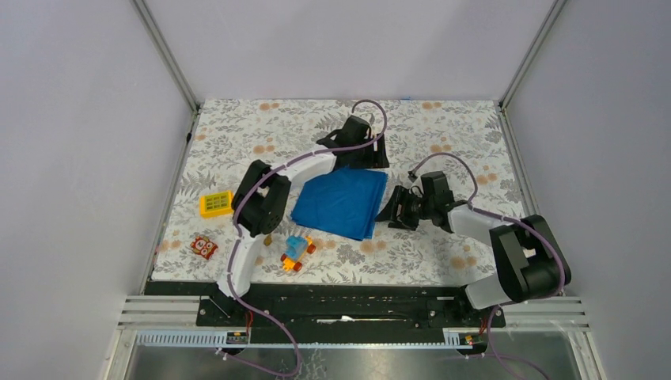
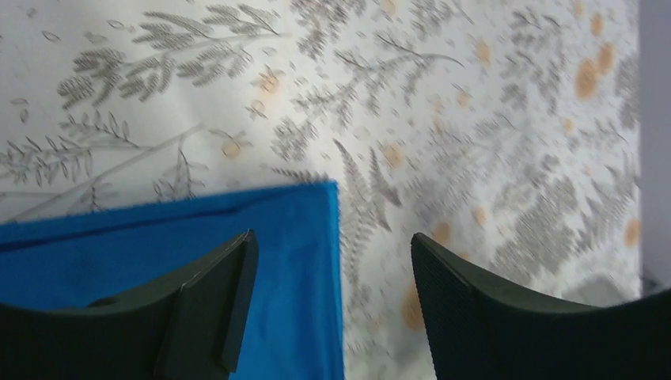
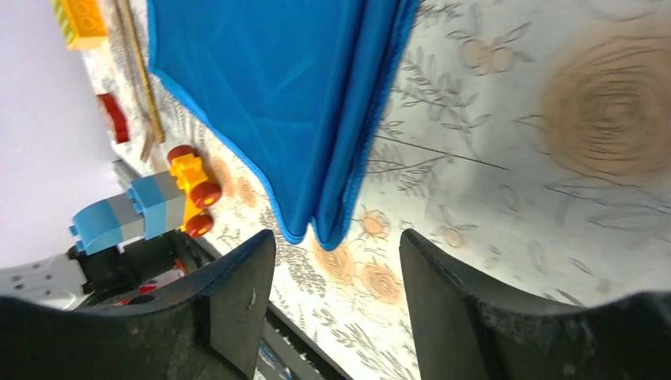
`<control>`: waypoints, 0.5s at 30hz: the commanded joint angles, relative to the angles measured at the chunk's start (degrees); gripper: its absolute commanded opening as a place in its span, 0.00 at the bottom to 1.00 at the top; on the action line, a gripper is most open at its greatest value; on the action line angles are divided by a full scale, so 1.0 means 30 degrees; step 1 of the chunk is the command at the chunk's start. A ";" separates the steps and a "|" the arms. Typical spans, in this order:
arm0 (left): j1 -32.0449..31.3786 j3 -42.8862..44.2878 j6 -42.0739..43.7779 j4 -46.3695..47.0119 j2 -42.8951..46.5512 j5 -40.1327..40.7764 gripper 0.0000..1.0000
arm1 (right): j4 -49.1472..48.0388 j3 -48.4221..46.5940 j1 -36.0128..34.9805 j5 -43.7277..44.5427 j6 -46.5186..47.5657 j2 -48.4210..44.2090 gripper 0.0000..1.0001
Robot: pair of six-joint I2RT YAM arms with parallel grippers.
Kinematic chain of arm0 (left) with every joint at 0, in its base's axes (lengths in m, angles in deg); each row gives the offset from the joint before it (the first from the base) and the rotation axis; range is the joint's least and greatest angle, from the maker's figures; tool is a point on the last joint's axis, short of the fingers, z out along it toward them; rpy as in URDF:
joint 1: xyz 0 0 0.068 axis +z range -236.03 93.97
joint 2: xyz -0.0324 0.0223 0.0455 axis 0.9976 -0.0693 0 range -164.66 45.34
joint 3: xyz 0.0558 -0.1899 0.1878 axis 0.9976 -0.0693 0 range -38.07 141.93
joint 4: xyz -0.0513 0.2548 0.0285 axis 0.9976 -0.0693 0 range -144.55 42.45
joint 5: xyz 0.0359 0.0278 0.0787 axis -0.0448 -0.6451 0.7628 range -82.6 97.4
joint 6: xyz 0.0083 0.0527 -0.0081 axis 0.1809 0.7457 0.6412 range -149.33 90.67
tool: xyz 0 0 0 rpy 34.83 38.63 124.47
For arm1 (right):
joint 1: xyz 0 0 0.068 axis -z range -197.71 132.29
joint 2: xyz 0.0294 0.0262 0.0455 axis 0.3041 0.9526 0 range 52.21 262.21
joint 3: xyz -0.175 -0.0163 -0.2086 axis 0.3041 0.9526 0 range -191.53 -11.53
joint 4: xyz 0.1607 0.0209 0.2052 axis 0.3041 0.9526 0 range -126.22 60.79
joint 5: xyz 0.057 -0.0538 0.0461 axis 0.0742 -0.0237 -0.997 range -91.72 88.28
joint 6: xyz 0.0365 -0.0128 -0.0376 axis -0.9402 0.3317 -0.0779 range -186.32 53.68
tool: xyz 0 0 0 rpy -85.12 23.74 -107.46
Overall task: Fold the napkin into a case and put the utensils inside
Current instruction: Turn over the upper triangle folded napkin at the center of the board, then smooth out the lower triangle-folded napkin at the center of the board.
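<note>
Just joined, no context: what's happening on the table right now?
The bright blue cloth napkin lies folded over on the floral-print table. The left gripper hangs open at its far edge, the right gripper open at its right edge; neither holds anything. The slim golden-orange utensils lie on the table beside the napkin, not inside it.

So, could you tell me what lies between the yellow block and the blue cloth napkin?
Slim golden-orange utensils lie there, in the right wrist view; overhead, the left arm covers them.
</note>
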 commanded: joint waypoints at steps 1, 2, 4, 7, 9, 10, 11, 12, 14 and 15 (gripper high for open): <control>-0.0025 -0.0400 0.1041 -0.2181 0.3968 -0.2901 0.76 | 0.5281 -0.1577 0.1049 0.1970 0.2511 -0.0742 0.66; -0.0012 -0.1348 0.1175 -0.2343 0.4999 -0.2906 0.77 | 0.5204 -0.2040 0.1302 0.1720 0.2336 -0.0280 0.65; -0.0026 -0.3491 0.1410 -0.2514 0.6391 -0.3184 0.77 | 0.4701 -0.2959 0.1719 0.0983 0.1847 0.0970 0.62; -0.0358 -0.6869 0.1413 -0.2376 0.8150 -0.3478 0.75 | 0.2814 -0.4179 0.2310 -0.0054 0.0909 0.3121 0.56; -0.0970 -0.8627 0.1693 -0.2324 0.8854 -0.2800 0.75 | 0.2204 -0.5382 0.2533 -0.0580 0.0689 0.4686 0.53; -0.1346 -0.9302 0.1831 -0.2313 0.9097 -0.2289 0.75 | 0.1864 -0.5928 0.2638 -0.0946 0.0467 0.5386 0.51; -0.1697 -0.9895 0.1936 -0.2304 0.9218 -0.1797 0.74 | 0.1411 -0.6341 0.2728 -0.1296 0.0223 0.5928 0.48; -0.1993 -1.0383 0.2045 -0.2341 0.9204 -0.1457 0.72 | 0.1146 -0.6748 0.2757 -0.1438 0.0042 0.6413 0.45; -0.2450 -1.0704 0.2034 -0.2375 0.8972 -0.0879 0.67 | 0.1102 -0.7535 0.2776 -0.1272 0.0114 0.7211 0.39; -0.2662 -1.0719 0.2035 -0.2385 0.8796 -0.0610 0.65 | 0.1093 -0.7932 0.2782 -0.1340 0.0179 0.7533 0.34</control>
